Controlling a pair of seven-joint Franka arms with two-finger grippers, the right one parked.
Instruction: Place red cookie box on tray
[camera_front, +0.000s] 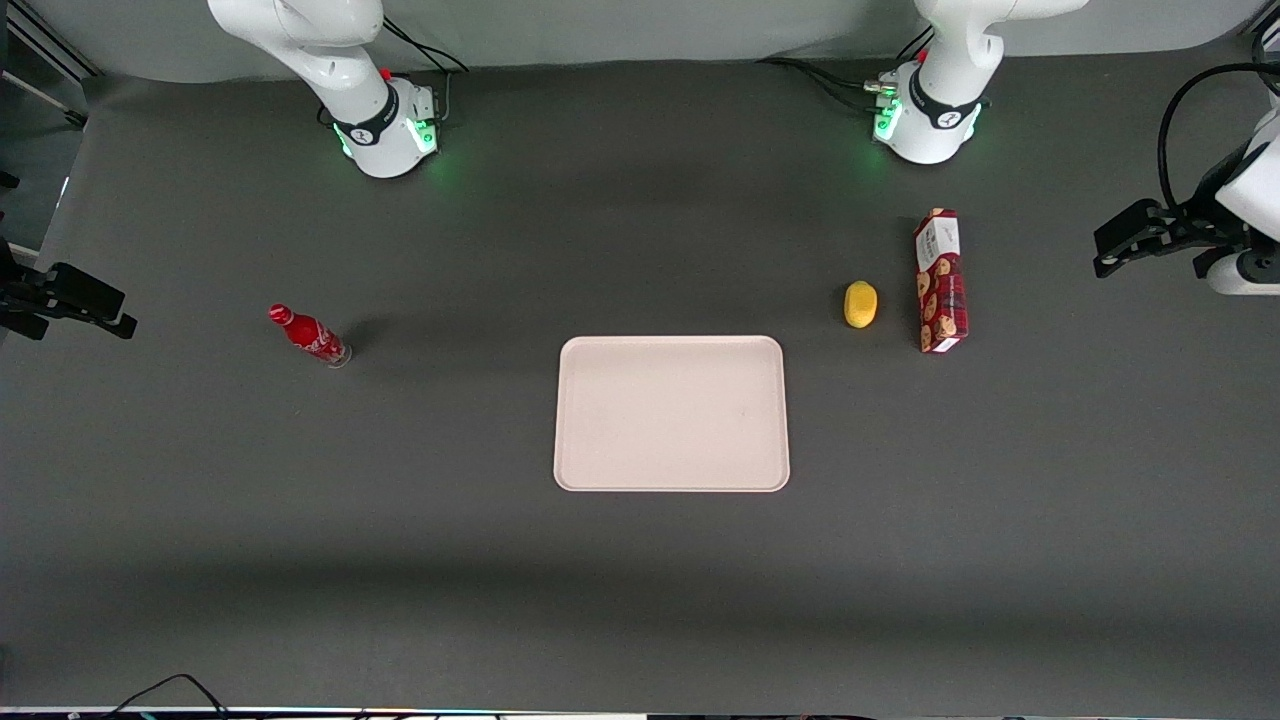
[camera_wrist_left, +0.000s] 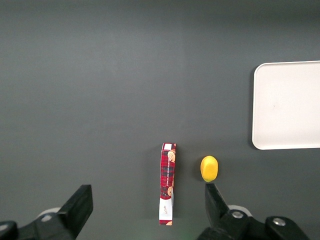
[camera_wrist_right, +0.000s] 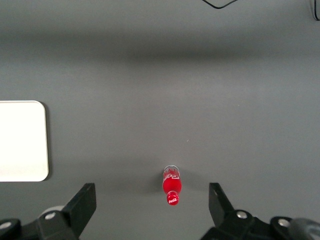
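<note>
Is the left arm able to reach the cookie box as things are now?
Probably yes. The open gripper hangs above the cookie box, which lies flat on the table with nothing on top of it. Only the yellow object lies beside it, apart from it, so a grasp from above looks unobstructed.

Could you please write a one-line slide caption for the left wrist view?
Open left gripper high above the red cookie box, yellow lemon-like object beside it, empty tray apart on dark table.
</note>
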